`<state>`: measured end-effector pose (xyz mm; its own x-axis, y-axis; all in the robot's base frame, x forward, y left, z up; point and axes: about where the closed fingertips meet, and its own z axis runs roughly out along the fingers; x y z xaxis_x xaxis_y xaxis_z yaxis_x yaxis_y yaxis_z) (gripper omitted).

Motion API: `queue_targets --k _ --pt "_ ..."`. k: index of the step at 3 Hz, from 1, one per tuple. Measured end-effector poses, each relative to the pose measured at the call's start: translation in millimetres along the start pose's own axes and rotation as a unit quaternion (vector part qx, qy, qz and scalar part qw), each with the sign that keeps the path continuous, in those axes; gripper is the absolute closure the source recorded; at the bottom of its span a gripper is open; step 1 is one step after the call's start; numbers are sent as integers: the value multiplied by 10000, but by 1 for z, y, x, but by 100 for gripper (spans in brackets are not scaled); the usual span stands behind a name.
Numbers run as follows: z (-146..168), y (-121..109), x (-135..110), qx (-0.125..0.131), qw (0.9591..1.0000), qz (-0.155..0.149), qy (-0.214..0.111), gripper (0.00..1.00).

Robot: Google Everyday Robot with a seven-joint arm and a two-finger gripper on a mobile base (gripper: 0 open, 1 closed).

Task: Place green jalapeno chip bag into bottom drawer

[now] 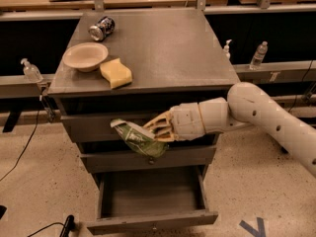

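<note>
My gripper (150,131) is shut on the green jalapeno chip bag (137,138), a crumpled shiny green foil bag with whitish patches. It holds the bag in the air in front of the cabinet's two upper drawers, above the bottom drawer (153,222). The bottom drawer is pulled out and open, and its inside looks empty. My white arm reaches in from the right.
On the cabinet top (173,48) stand a beige bowl (85,56), a yellow sponge block (116,73) and a dark soda can (101,28) lying on its side. The middle drawer (148,160) is shut. Bottles (258,55) stand on a rail at right.
</note>
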<state>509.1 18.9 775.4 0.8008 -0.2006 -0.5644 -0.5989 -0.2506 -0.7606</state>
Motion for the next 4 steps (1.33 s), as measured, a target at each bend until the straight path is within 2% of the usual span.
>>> queue_targets --k 1,2,3,4 --pt "6 26 2 -109 9990 153 -405 100" --pt "8 24 0 -125 9988 196 -422 100" --pt "6 88 33 -145 9978 412 -498 100" --pt "8 158 62 -240 9956 496 -753 100"
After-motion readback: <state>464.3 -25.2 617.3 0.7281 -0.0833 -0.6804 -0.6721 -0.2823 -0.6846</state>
